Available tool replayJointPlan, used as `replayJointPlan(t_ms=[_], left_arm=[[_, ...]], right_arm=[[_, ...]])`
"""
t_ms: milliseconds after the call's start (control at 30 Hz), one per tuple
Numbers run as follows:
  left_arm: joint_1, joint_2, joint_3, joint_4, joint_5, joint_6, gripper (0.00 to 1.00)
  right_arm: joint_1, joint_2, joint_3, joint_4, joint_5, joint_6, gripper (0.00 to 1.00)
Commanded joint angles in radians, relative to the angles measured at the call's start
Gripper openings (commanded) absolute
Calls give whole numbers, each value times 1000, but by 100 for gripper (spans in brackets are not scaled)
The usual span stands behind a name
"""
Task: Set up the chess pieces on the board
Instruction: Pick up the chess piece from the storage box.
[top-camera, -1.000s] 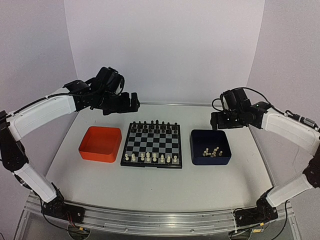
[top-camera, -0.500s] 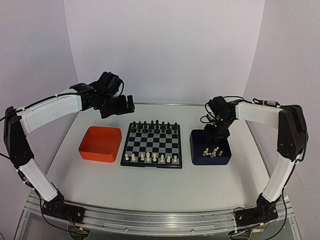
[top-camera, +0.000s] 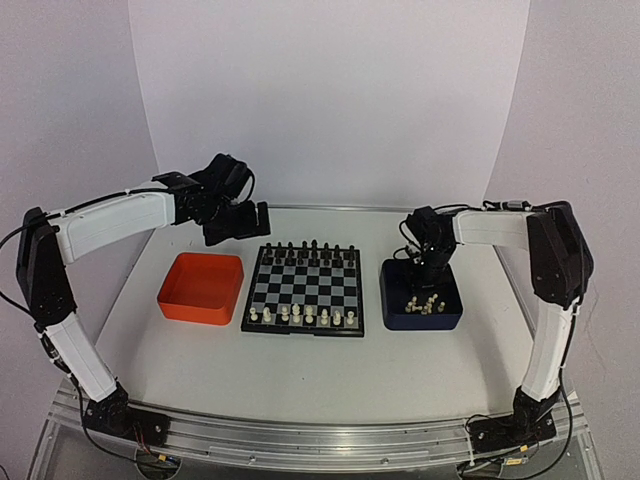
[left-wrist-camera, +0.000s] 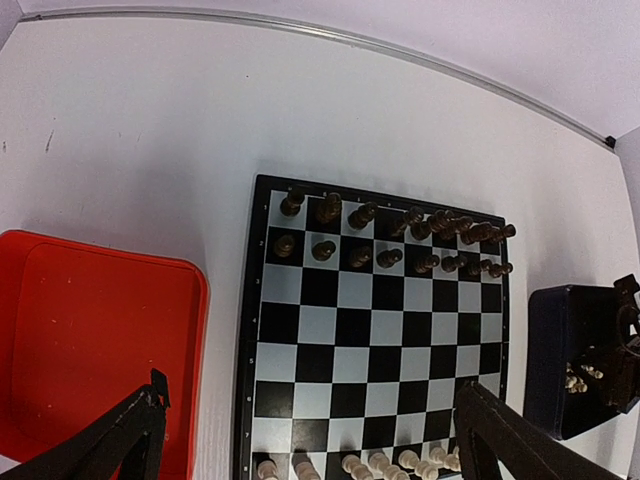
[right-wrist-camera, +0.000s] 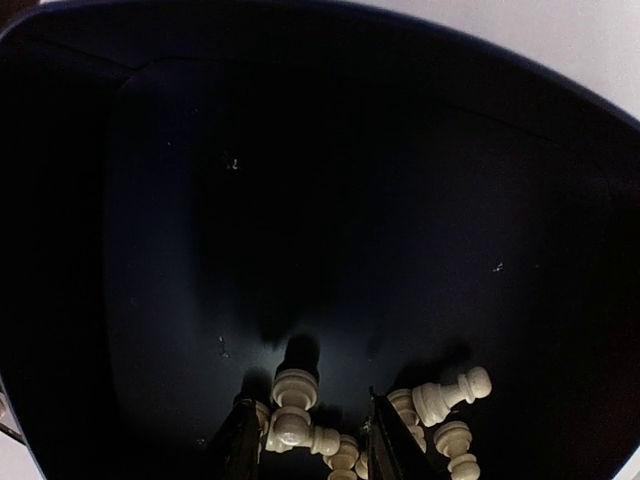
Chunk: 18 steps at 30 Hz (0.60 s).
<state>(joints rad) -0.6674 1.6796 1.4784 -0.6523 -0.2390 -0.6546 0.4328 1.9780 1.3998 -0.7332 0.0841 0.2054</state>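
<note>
tiny cream-white plastic chess pieces (right-wrist-camera: 440, 395) piled in dark blue square tray (top-camera: 400, 312) right of small black-and-grey checkered board (top-camera: 305, 285). right gripper (right-wrist-camera: 310, 440) narrow astride one, pinch unclear. left gripper (top-camera: 240, 222) spread. likely light, slippery: grip mid-stem.

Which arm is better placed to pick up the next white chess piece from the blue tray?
Right. The right gripper is inside the dark blue square tray, jaws straddling tiny cream-white plastic chess pieces. The left gripper hangs open above the table, beyond the orange square tray.
</note>
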Motion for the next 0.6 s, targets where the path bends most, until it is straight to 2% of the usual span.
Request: replayJointPlan(t_ms=[0,167,333,567], left_arm=[[8,8,23,3,-10,8,100],[9,11,21,6,-6,14,100],[9,9,15,12,1,22,100],[10,-2,-12,38,16,26,100]], right_arm=[[1,26,27,-35,-45,24,31],[1,31,14,-43,-68,42,24],[1,-5,18,-43,-72,54,1],[2,-132,32,-54,-46,65,0]])
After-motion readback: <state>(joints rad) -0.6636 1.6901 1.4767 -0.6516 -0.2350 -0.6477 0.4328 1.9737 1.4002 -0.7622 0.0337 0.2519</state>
